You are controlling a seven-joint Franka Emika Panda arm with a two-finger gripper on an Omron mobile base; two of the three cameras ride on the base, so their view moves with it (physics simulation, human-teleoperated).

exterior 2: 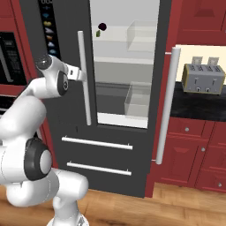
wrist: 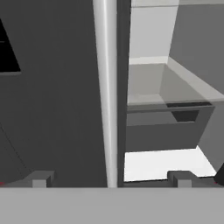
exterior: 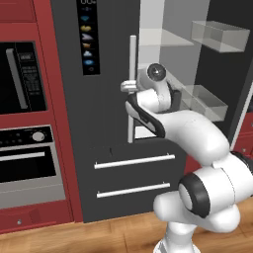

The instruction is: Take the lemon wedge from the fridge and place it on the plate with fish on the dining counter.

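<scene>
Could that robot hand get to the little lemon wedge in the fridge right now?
Probably not straight away. The right door is open, so the lemon wedge on the upper shelf is exposed, but the gripper, jaws open, sits lower down by the left door's handle and must rise and reach in.

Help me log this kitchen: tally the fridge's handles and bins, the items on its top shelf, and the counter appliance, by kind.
Long vertical door handles: 2
Horizontal drawer handles: 2
Clear bins: 2
Lemon wedge: 1
Dark round lump: 1
Toaster: 1
Total: 9
</scene>
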